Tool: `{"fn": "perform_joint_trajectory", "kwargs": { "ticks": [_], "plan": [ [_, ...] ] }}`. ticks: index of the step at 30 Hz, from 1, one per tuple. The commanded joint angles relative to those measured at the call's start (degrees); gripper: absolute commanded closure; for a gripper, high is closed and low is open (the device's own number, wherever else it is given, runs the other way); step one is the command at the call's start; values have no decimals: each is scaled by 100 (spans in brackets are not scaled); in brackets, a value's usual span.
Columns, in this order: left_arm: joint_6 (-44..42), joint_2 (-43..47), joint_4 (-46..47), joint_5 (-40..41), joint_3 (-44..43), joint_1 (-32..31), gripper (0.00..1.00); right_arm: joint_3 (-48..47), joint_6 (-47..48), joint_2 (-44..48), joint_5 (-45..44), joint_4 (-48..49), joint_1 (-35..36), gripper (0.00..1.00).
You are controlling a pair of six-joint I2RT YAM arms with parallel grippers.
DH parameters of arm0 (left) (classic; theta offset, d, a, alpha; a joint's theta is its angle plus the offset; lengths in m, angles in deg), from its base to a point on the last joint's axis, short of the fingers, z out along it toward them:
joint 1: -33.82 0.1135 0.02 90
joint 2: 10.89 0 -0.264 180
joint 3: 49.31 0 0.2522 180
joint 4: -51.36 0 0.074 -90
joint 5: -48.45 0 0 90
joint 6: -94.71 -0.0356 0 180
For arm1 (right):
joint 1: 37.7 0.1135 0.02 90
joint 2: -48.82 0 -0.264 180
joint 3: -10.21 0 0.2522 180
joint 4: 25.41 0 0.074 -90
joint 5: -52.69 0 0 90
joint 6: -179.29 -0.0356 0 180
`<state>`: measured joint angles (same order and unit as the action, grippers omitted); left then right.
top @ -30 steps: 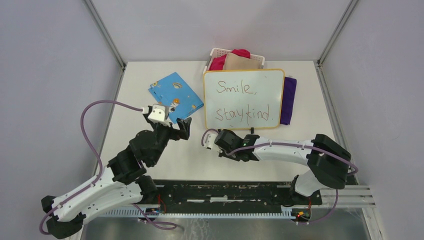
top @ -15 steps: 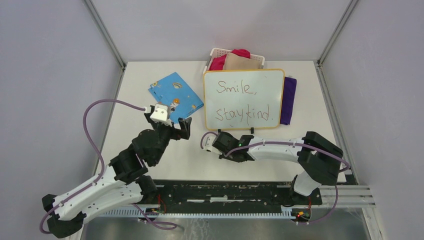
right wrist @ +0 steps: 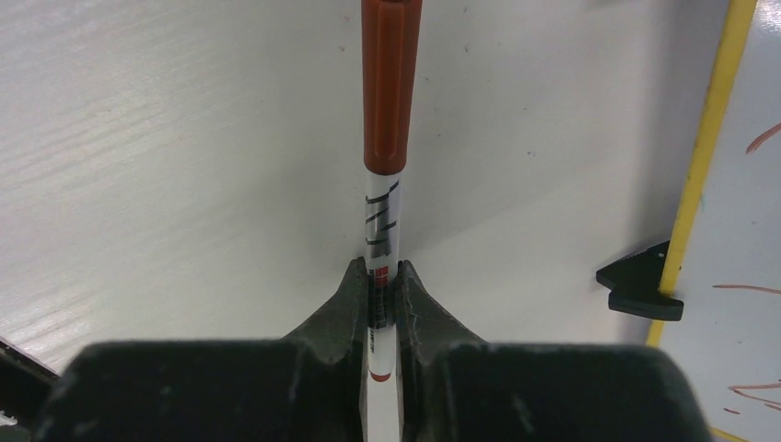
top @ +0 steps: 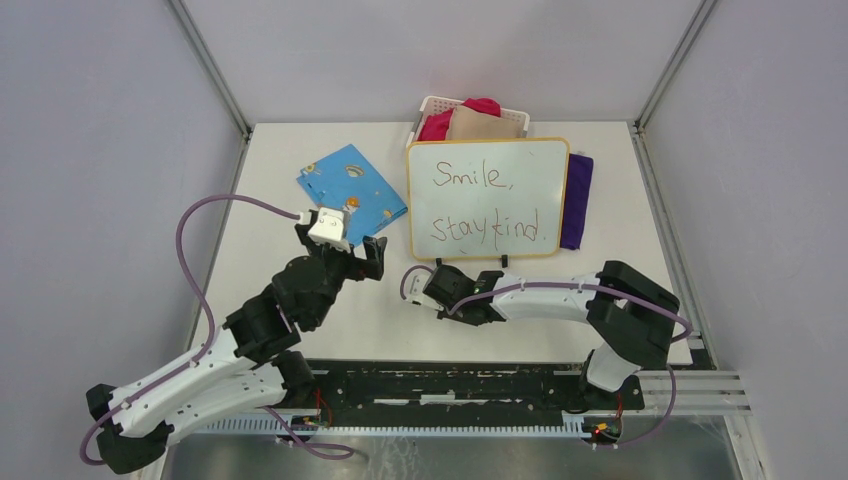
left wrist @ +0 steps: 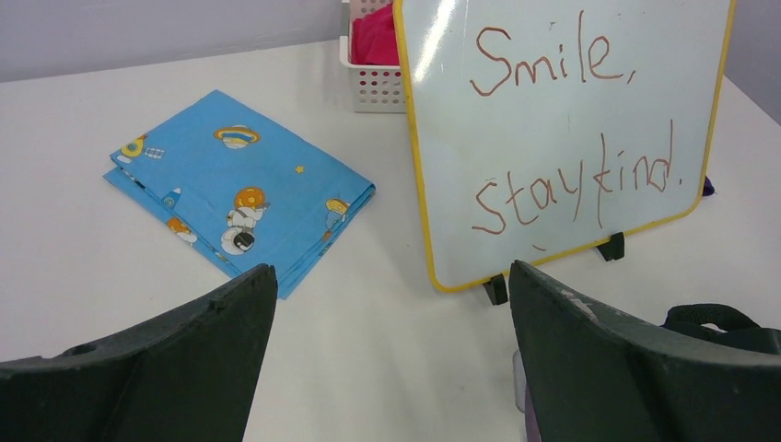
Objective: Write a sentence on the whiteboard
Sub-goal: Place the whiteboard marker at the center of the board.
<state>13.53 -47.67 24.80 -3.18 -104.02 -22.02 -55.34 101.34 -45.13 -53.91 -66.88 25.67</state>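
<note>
Gripping marker [right wrist: 384, 138] w/ R jaws; L jaws apart; sentence [top: 488, 227] on whiteboard [top: 540, 165].

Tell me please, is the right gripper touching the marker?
Touching. The right wrist view shows the right gripper closed on the marker: both fingers press its white barrel, with no gap on either side.

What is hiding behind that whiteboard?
A white basket peeks over the whiteboard's top edge, holding a pink cloth and a tan cloth. A purple cloth sticks out past its right side. The board covers the basket's front and the rest of the purple cloth.
</note>
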Motion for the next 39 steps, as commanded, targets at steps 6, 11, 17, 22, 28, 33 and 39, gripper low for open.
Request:
{"fn": "perform_joint_trajectory", "kwargs": {
  "ticks": [6, 11, 17, 22, 28, 33, 39],
  "plan": [
    [-234, 1, 137, -66, -129, 2, 0, -42, -17, -75, 29, 64, 20, 85],
    [-219, -3, 137, -82, -116, 2, 0, -33, -36, -116, 62, 67, 23, 83],
    [-207, -20, 129, -110, -124, 2, 0, -22, -45, -108, 32, 64, 20, 79],
    [-207, -22, 119, -110, -133, 2, 0, -15, -54, -109, 17, 63, 25, 76],
    [-205, -15, 106, -118, -125, 7, 0, 9, -54, -116, 46, 116, 22, 75],
    [-204, -14, 102, -127, -127, 2, 0, 28, -54, -126, 83, 143, 6, 78],
    [-189, -7, 95, -137, -137, 2, 0, 55, -63, -137, 102, 151, -1, 80]
  ]
}}
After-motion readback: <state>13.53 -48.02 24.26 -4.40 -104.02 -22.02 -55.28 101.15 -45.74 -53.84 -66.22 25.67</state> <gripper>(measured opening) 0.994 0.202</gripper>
